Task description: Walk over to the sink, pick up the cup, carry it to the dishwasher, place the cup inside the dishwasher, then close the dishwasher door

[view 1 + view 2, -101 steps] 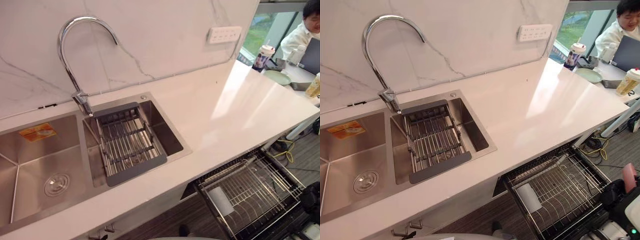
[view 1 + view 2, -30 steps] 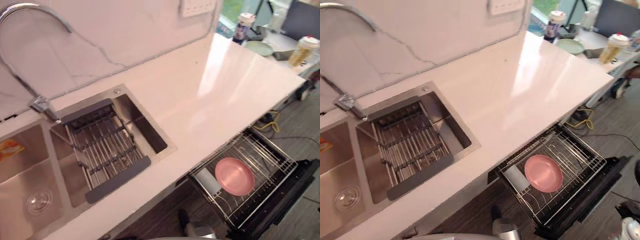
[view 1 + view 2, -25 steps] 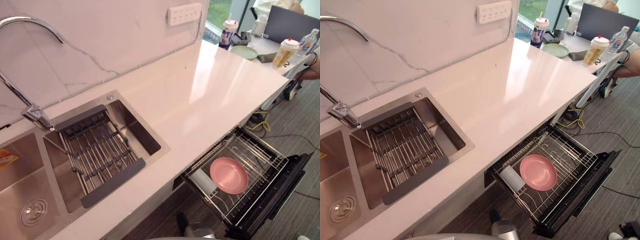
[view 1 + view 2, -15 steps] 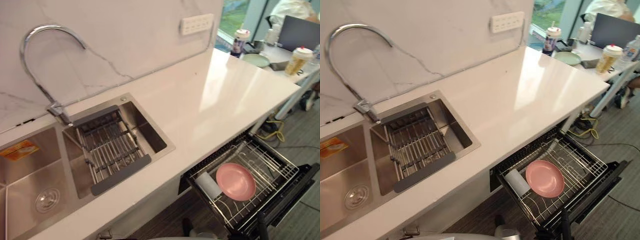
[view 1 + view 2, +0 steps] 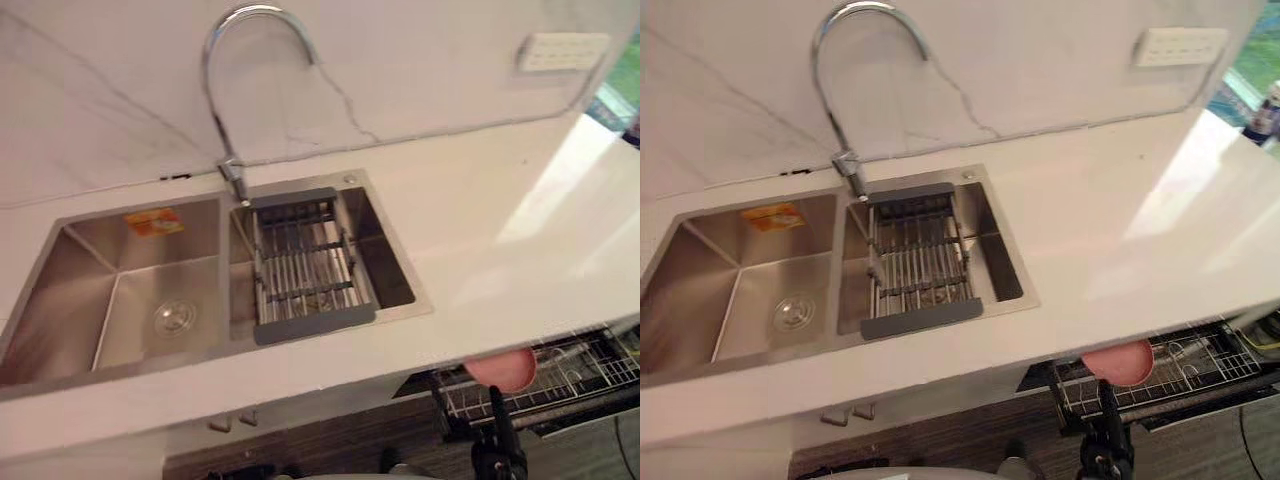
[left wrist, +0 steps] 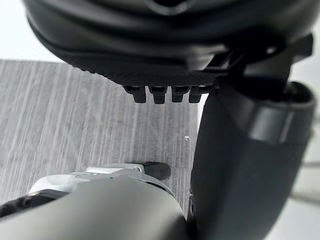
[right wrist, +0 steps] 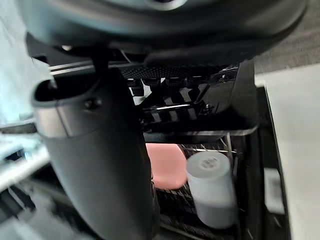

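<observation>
Left eye view, kitchen seen from above. White bench (image 5: 500,230) spans the frame beneath a pale marble wall (image 5: 120,90). Set into the bench is a steel double sink (image 5: 70,290); a tall arched faucet (image 5: 208,90) rises at the back of the divider between its two basins. Below the bench edge at the robot's right, the wire dishwasher rack (image 5: 590,365) stands pulled out. A grey-framed draining rack (image 5: 315,327) lies across the right basin.

Left wrist view: left hand (image 6: 150,40) hangs over grey wood-grain floor (image 6: 75,125), fingers loose and thumb apart, holding nothing. Right wrist view: right hand (image 7: 165,30) is at the front edge of the dishwasher rack, pushing it closed, fingers relaxed and empty.

A white socket strip (image 5: 560,50) is fixed to the wall at the right. A pink dish (image 5: 503,368) rests in the dishwasher rack, partly hidden by the bench edge. The white cup (image 7: 210,192) sits in the same rack, just beside the pink dish, clear of both hands. An orange sticker (image 5: 153,221) marks the back wall of the left basin, and a round strainer (image 5: 175,316) sits in its floor.
</observation>
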Tool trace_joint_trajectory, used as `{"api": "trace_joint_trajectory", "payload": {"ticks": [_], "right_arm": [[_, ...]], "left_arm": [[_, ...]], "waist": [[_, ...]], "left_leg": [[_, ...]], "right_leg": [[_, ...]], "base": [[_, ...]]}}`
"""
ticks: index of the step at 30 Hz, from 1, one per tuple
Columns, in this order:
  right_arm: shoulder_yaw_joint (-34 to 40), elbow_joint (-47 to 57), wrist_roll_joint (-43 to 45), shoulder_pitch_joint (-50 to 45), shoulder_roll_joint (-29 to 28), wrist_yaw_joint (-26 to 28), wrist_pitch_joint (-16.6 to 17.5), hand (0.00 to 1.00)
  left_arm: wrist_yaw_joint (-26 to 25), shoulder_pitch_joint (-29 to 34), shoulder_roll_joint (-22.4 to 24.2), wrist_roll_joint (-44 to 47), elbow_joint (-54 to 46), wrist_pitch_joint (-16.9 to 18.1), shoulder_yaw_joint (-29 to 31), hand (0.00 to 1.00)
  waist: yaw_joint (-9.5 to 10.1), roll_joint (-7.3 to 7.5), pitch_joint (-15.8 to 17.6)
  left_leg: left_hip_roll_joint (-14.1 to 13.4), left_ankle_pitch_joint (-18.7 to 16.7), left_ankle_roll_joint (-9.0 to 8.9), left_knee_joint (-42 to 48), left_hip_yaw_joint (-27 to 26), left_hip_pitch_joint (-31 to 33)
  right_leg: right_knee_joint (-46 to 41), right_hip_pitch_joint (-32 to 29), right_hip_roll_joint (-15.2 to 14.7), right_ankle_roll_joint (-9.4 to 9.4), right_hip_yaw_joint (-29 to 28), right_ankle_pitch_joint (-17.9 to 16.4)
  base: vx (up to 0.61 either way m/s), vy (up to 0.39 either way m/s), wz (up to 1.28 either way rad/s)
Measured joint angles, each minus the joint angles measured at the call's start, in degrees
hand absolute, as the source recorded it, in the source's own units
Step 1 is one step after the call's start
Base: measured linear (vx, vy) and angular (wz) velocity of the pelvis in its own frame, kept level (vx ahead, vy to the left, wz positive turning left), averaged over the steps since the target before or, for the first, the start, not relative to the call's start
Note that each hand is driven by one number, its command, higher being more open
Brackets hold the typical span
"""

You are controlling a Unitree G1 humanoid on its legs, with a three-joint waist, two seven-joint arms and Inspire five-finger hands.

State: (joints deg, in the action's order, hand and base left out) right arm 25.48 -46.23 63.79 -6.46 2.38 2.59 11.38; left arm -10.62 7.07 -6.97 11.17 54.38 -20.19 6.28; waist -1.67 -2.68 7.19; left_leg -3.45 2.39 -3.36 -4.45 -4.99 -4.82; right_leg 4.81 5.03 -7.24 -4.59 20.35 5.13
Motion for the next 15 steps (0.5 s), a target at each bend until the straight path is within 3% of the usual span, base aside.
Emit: {"api": "trace_joint_trajectory", "payload": {"ticks": [2,7,15], "right_arm": [[0.36,0.19,-0.19,1.89,0.4,-0.3,-0.38,1.0],[-0.43,0.43,-1.64,1.55,2.65,-0.35,0.09,1.0],[-5.12,2.11,-16.82,1.2,7.51,-0.62,-1.41,1.0]], "left_arm": [[0.56,0.05,0.29,0.01,-0.21,0.12,0.86,1.0],[2.21,0.62,0.6,0.08,-0.39,0.81,2.98,1.0],[2.37,1.1,1.62,-0.04,-0.16,5.23,3.01,1.0]], "waist": [[0.75,-0.08,-0.05],[0.56,-0.29,0.03],[-0.09,-2.24,0.9]], "left_leg": [[0.21,0.68,0.08,-0.15,1.57,0.82],[0.5,1.72,-0.41,-0.17,4.34,2.53],[-0.71,1.83,-0.59,-0.14,5.56,4.28]], "right_leg": [[0.0,0.0,-0.21,-0.07,1.48,-0.05],[0.01,-0.08,-0.25,-0.49,3.96,-0.39],[0.25,-1.43,1.26,0.38,4.23,-0.94]], "base": [[-0.08,-0.002,0.46],[-0.08,0.001,0.26],[-0.1,-0.016,0.06]]}}
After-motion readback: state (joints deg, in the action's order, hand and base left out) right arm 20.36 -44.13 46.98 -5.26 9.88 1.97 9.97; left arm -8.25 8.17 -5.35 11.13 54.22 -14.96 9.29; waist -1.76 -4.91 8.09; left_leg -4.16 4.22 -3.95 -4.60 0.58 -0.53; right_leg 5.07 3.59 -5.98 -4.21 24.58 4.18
